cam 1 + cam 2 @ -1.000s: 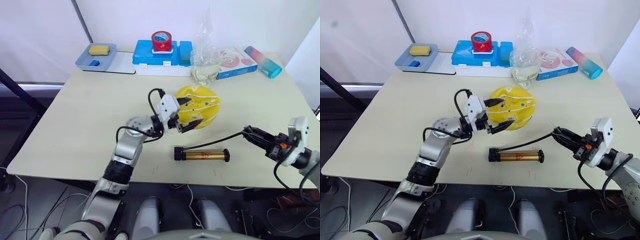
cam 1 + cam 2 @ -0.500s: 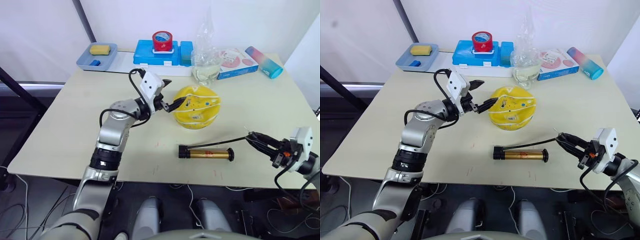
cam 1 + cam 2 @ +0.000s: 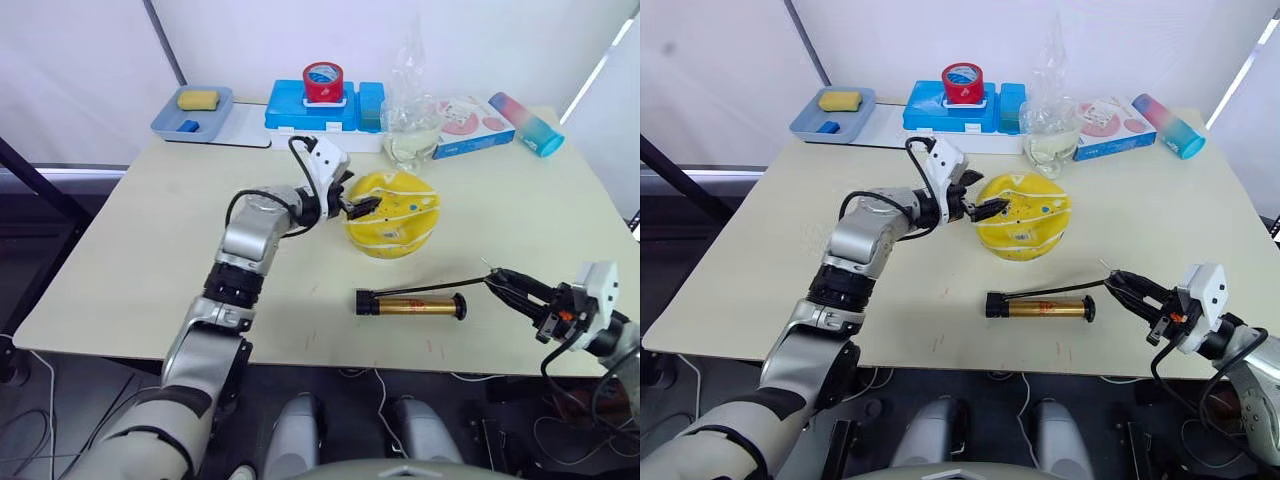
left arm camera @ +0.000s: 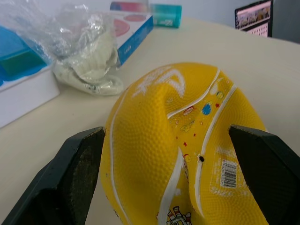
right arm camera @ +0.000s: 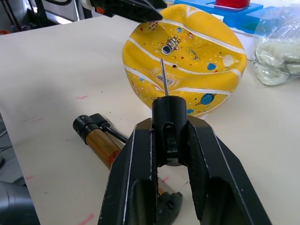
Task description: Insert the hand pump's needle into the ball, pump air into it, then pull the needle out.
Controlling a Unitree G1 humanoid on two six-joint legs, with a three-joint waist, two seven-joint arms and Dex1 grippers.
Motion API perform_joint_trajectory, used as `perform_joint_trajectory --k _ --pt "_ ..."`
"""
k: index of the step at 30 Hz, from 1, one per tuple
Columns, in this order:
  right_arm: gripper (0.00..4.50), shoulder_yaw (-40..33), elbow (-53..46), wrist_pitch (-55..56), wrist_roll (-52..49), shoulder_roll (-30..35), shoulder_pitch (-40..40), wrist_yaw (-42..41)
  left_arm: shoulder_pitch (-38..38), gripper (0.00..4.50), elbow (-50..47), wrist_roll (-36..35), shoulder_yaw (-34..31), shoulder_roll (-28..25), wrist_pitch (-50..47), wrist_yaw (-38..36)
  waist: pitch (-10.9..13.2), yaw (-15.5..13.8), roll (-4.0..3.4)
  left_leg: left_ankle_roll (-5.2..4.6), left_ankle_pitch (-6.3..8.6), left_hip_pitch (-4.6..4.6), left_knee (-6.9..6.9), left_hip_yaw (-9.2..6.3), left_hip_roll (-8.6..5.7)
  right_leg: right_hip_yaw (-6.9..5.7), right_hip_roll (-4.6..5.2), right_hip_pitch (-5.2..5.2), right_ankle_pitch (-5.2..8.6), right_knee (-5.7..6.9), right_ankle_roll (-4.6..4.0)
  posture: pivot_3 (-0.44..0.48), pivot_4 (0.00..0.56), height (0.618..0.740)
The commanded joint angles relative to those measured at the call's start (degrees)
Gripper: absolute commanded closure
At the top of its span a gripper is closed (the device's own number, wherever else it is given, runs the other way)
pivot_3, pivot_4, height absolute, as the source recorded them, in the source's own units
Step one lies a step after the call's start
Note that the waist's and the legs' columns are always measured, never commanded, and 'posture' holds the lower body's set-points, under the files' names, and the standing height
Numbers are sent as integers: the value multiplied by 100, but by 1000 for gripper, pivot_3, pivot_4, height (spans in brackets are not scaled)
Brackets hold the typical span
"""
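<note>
1. Your beige surface [image 3: 140, 240] is carrying the dented yellow ball [image 3: 392, 213] near its middle.
2. Your left gripper [image 3: 352, 197] is hovering with its fingers apart at the ball's side.
3. Your right gripper [image 3: 520, 291] is clamping the needle [image 5: 163, 77], apart from the ball.
4. Your hand pump [image 3: 411, 304] is lying between ball and near edge.

The left arm is reaching up through the middle of the frame with its black two-fingered left gripper [image 3: 355, 198] spread wide, while the right arm is lying low at the lower right, its right gripper [image 3: 512, 287] clamping shut and pointing leftward.
</note>
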State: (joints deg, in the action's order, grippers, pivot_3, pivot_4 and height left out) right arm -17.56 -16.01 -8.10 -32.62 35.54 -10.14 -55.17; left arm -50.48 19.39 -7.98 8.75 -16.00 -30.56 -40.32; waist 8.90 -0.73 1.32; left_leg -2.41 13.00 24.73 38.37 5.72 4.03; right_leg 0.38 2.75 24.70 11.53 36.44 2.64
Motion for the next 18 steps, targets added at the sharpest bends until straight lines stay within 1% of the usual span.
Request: perform_joint_trajectory --k 1,5,6,8,9,10,12,13,15,16,18 --pt "4190 -12 -261 38 -17 4 63 88 -285 32 68 100 -15 90 -52 203 0 1 0 0 0 0 0 0 0 0 0 0 0 0 0 0 150 739" --pt "4190 68 -304 -32 3 -12 144 196 -277 32 154 217 49 118 -28 304 0 3 0 0 0 -1 -1 -1 0 0 -1 0 0 1 -1 0 150 739" --pt "4190 89 -307 -46 10 -16 168 218 -253 267 162 251 81 106 -22 304 0 3 0 0 0 -1 -1 0 0 0 0 0 1 1 -2 0 150 739" --pt "4190 117 -310 -68 8 -16 207 244 -217 823 155 271 80 110 -27 321 0 2 0 0 0 0 0 0 0 1 0 1 1 1 -2 0 150 739" --pt "4190 126 -311 -76 6 -14 223 252 -203 1210 145 266 54 122 -52 351 0 0 0 0 0 0 0 0 0 0 0 1 1 1 -2 0 150 739" --pt "4190 137 -296 -83 2 -12 253 255 -201 1735 150 266 36 128 -45 372 0 -1 0 0 0 0 0 0 0 0 0 1 1 1 -2 0 150 739" --pt "4190 166 -251 -91 20 -9 312 266 -195 2636 153 247 -2 144 -27 409 0 0 0 0 0 0 0 -1 0 0 0 1 1 1 -2 0 150 739" --pt "4190 179 -238 -143 22 -15 342 319 -188 3221 144 235 -15 153 -16 421 0 3 0 0 0 0 0 0 0 0 0 1 1 1 -2 0 150 739" --pt "4190 170 -273 -362 -84 -37 387 467 -166 4108 102 224 -22 160 -8 448 0 4 0 0 0 0 0 0 0 1 0 1 0 1 -1 0 150 739" --pt "4190 184 -305 -467 -94 -5 403 502 -148 4478 81 224 -29 165 5 463 0 3 0 0 0 0 0 0 0 1 0 1 0 1 -1 0 150 739" --pt "4190 245 -428 -780 -116 100 493 597 -34 4478 36 234 -53 182 79 540 0 8 0 0 0 0 0 0 0 1 0 1 0 2 -2 0 150 739"
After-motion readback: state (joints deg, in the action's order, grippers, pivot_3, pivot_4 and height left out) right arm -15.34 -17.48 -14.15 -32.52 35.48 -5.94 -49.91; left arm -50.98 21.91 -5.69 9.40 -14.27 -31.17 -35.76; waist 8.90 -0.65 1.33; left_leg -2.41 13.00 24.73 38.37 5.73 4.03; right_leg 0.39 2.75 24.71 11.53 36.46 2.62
